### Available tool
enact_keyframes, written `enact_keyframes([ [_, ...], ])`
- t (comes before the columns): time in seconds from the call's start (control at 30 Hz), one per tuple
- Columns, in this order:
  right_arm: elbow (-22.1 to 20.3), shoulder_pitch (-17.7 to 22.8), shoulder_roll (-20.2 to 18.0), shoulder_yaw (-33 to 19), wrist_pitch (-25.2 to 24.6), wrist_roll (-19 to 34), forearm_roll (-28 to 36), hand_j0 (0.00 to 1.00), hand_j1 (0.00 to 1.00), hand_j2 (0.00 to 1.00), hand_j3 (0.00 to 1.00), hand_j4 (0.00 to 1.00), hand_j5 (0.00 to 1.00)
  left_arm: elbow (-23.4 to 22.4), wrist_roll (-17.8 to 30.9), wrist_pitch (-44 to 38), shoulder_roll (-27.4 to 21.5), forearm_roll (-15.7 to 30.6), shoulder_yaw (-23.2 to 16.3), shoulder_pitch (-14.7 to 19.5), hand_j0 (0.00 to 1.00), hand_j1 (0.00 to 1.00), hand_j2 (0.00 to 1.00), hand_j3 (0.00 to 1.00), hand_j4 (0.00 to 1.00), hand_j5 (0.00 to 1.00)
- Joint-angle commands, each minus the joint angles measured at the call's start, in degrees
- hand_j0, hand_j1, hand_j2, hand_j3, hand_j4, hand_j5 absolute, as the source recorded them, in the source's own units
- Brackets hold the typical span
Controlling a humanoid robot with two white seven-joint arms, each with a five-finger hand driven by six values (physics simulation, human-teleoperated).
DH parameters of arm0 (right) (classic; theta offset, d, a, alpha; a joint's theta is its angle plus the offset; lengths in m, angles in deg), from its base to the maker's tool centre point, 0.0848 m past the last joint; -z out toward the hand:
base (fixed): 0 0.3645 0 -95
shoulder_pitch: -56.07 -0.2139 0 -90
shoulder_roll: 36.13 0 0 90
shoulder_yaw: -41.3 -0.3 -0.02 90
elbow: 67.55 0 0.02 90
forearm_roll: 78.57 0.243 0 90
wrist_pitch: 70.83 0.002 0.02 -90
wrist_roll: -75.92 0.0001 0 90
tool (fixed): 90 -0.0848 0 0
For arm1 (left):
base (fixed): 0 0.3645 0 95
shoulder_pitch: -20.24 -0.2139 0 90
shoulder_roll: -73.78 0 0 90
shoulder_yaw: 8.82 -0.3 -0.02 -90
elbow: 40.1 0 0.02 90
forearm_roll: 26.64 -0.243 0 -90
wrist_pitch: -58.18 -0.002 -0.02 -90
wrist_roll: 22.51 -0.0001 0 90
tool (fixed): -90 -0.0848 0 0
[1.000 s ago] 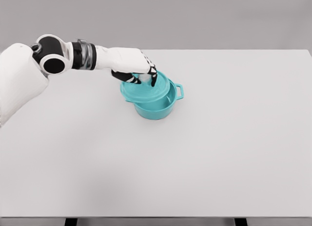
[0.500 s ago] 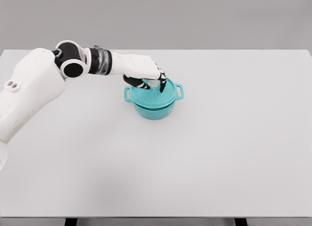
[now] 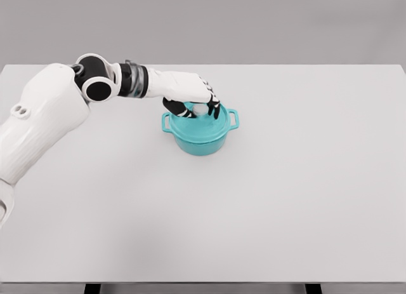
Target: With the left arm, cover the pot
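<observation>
The left hand [image 3: 193,94] lies over the top of the teal lid [image 3: 212,126], hiding the lid's far-left part. Its curled fingers [image 3: 214,107] close around the pale knob [image 3: 201,109], so only a small patch of the knob shows between them. The lid sits on the pot [image 3: 202,143] and hides the pot's inside. To the left of the pot, the left arm [image 3: 38,126] runs off the picture's left edge. Below the pot, the table [image 3: 266,205] ends near the bottom edge, where its dark legs [image 3: 92,288] are cut off.
</observation>
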Motion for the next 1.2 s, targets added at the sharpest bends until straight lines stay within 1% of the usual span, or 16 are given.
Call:
enact_keyframes([
  [0.0,0.0,0.0,0.0,0.0,0.0,0.0,0.0,1.0,1.0,1.0,1.0,1.0,1.0,-0.2,-0.2,-0.1,0.0,-1.2,0.0,0.1,0.68,0.68,0.68,0.68,0.68,0.68],
  [0.4,0.0,0.0,0.0,0.0,0.0,0.0,0.0,1.0,1.0,1.0,1.0,1.0,1.0,-0.3,-0.2,-0.1,0.0,-1.2,0.1,0.0,0.87,0.87,0.87,0.87,0.87,0.87],
  [0.53,0.0,0.0,0.0,0.0,0.0,0.0,0.0,1.0,1.0,1.0,1.0,1.0,1.0,-0.3,-0.2,-0.1,0.0,-1.0,0.1,0.0,0.94,0.94,0.94,0.94,0.94,0.94],
  [0.83,0.0,0.0,0.0,0.0,0.0,0.0,0.0,1.0,1.0,1.0,1.0,1.0,1.0,-0.3,-0.2,-0.1,0.2,-0.8,0.2,0.0,0.97,0.97,0.97,0.97,0.97,0.97],
  [0.87,0.0,0.0,0.0,0.0,0.0,0.0,0.0,1.0,1.0,1.0,1.0,1.0,1.0,-0.3,-0.2,-0.1,0.2,-0.7,0.2,0.0,1.0,1.0,1.0,1.0,1.0,1.0],
  [1.17,0.0,0.0,0.0,0.0,0.0,0.0,0.0,1.0,1.0,1.0,1.0,1.0,1.0,-0.2,-0.2,-0.1,0.2,0.1,0.4,0.4,1.0,1.0,1.0,1.0,1.0,1.0],
])
